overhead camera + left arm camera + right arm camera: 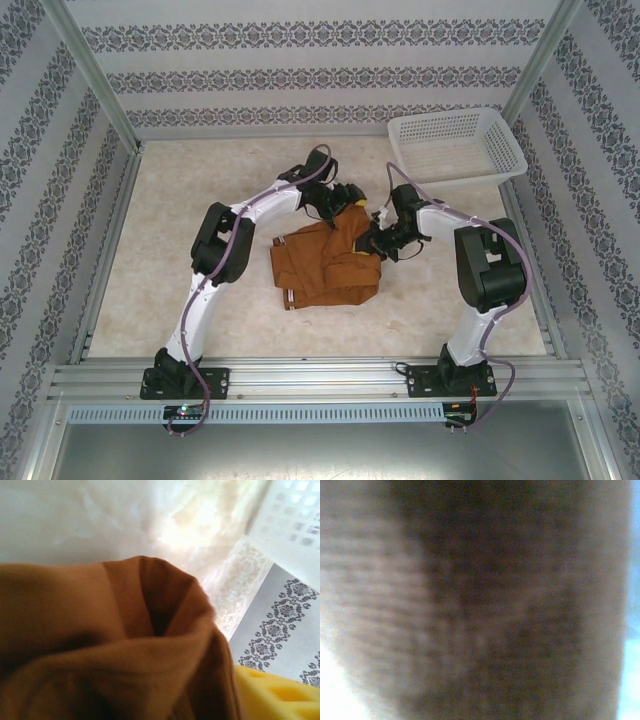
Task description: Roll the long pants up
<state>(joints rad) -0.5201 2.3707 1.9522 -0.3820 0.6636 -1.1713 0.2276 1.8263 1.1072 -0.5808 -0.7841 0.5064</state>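
The long pants [325, 265] lie bunched and folded in the middle of the table, rust-brown, with a pale hem stripe at the near left. My left gripper [340, 203] sits at their far edge. In the left wrist view the brown cloth [100, 655] is heaped across the jaws, and one yellow fingertip [280, 695] stands far out to the right, so the jaws look open. My right gripper [377, 243] is at the pants' right edge, its fingers pinched into the cloth. Blurred brown cloth [495, 605] presses against the right wrist camera and hides the fingers.
A white mesh basket [460, 173] stands at the far right corner, just beyond the right arm; its blurred mesh [295, 520] shows at the top right of the left wrist view. Patterned walls [300, 75] and metal rails enclose the pale tabletop [200, 200].
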